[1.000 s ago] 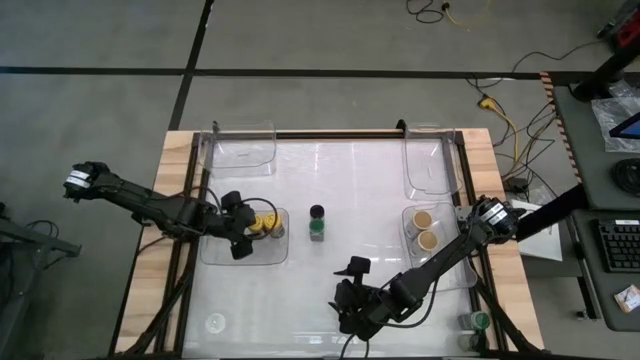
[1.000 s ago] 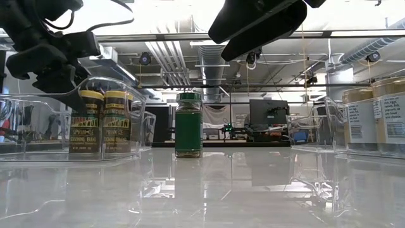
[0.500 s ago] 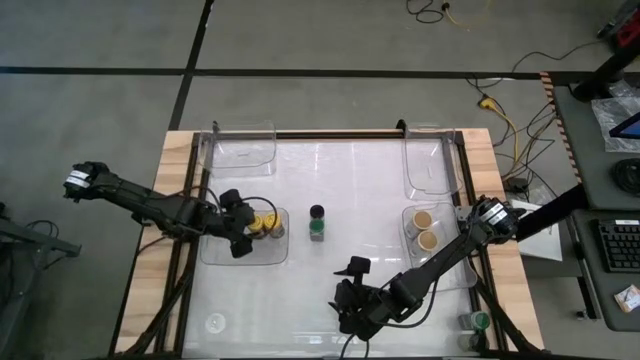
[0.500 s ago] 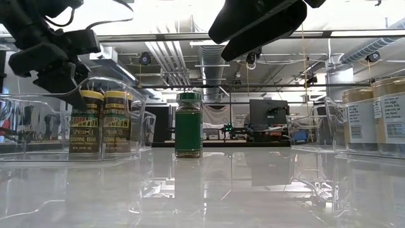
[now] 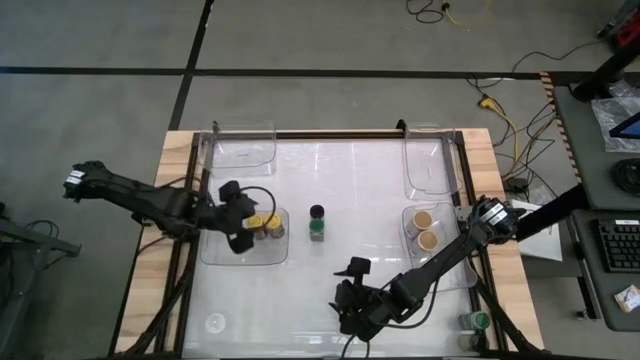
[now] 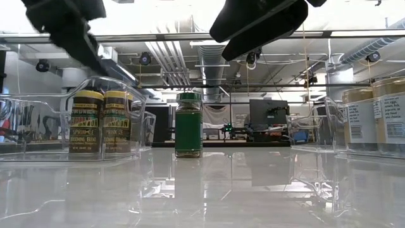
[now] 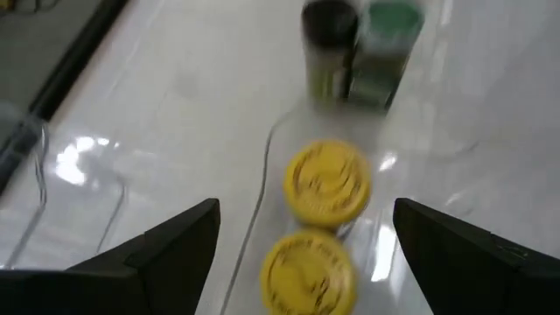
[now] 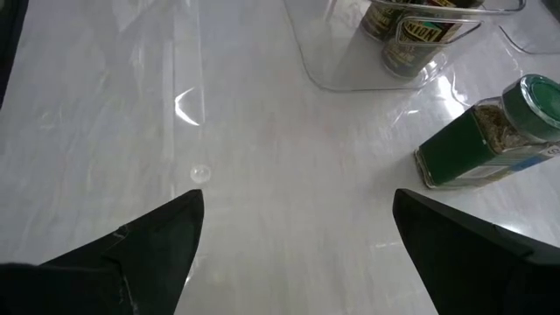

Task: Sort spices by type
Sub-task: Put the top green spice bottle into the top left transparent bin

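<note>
High view: left end effector [image 5: 236,212], fingers apart, hovers over two yellow-lidded spice jars [image 5: 264,224] in clear plastic tray [image 5: 215,252] at 9 o'clock. Green-lidded jar [image 5: 317,231], probably black-lidded one [image 5: 317,212] behind, mid-worktop. Right end effector [image 5: 349,290] apart at 6 o'clock.

Pincer [image 7: 302,241] open above two yellow-lidded jars [image 7: 327,182].
</note>
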Tool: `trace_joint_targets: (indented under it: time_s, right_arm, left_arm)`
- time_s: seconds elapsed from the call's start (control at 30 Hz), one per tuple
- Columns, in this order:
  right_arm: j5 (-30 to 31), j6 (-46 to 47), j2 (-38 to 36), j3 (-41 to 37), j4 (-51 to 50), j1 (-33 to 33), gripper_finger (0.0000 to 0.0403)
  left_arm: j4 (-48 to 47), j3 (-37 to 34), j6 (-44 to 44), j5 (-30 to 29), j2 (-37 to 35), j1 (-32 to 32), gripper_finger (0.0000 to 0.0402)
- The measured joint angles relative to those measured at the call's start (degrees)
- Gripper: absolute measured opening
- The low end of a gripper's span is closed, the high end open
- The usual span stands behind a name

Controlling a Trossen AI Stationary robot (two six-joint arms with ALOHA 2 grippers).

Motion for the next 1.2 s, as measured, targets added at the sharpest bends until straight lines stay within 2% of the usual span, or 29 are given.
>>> trace_joint_targets:
  time_s: [0.2, 0.37, 0.5, 0.63, 0.8, 1.07, 1.2]
  right_arm:
    - [0.0, -0.2, 0.0, 0.0, 0.0, 0.0, 0.0364]
    - [0.6, -0.7, 0.0, 0.0, -0.6, 0.0, 0.0364]
    - [2.7, 0.5, 0.0, 0.0, -3.6, 0.0, 0.0364]
    - [3.5, 2.9, 0.0, 0.0, -6.7, 0.0, 0.0364]
    - [3.8, 3.5, 0.0, 0.0, -7.3, 0.0, 0.0364]
    - [4.8, 10.0, 0.0, 0.0, -14.2, 0.0, 0.0364]
    - [4.9, 13.8, 0.0, 0.0, -17.8, 0.0, 0.0364]
  left_arm:
    - [10.9, 3.0, 3.8, 0.2, 0.1, -0.7, 0.0325]
    - [27.5, -0.5, 6.6, 2.4, 0.7, -1.1, 0.0325]
    - [34.0, -3.3, 7.0, 2.6, 3.9, -1.1, 0.0325]
    - [37.3, -3.7, 7.6, 2.8, 9.5, -1.1, 0.0325]
    - [39.5, -0.6, 8.2, 3.5, 16.0, -1.0, 0.0325]
    - [37.9, 5.7, 3.7, 0.4, 25.6, -0.8, 0.0325]
    - [31.8, 11.0, 0.8, -0.4, 30.8, -0.7, 0.0325]
